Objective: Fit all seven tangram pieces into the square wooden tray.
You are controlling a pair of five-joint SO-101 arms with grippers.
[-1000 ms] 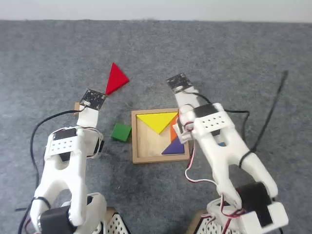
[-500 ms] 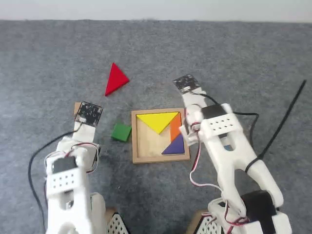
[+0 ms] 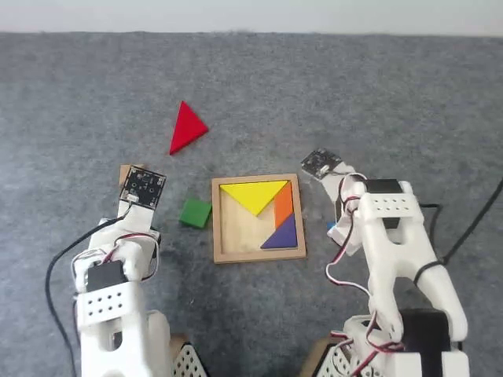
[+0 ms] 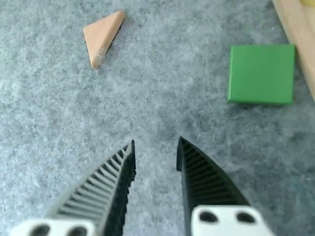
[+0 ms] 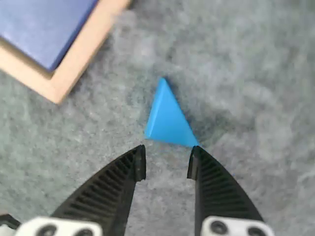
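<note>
Parted right claw [image 5: 166,156] beside blue triangle [image 5: 169,119]

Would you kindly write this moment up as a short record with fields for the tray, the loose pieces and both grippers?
Tray: square wooden tray, partly filled
In tray: yellow triangle, orange piece, purple triangle
Loose on carpet: red triangle, green square, tan triangle, blue triangle
Left gripper: open, empty, over carpet near the green square
Right gripper: open, empty, just short of the blue triangle
Left to place: four pieces
</note>
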